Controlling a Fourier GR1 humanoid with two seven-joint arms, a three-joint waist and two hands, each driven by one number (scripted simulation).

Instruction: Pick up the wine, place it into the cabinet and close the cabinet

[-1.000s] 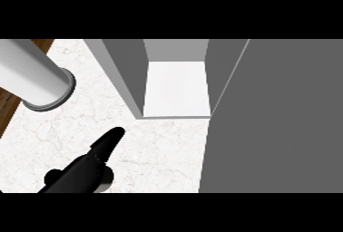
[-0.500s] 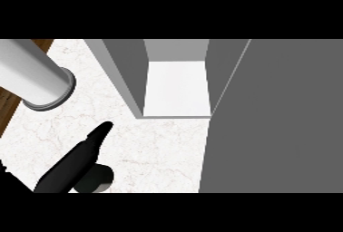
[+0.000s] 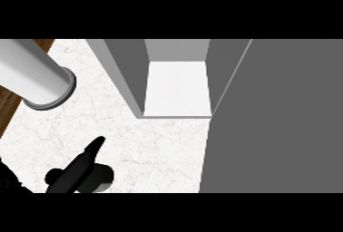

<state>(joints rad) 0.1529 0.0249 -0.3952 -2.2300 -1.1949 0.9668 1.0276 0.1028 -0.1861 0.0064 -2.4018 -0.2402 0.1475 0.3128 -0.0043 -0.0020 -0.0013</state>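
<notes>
The counter [image 3: 154, 145] is white marble with faint pale brown veins. The cabinet [image 3: 124, 72] has grey walls and a bright white floor inside, and its door [image 3: 281, 118] is a plain darker grey. The cylinder on the counter is light grey with a darker ring at its end. The hand [image 3: 77, 170] is black. A brown wooden strip [image 3: 8, 111] edges the counter's left side.

I cannot identify the black shape [image 3: 80, 170] at the lower edge; the frame cuts off the grey cylinder [image 3: 33, 74].
</notes>
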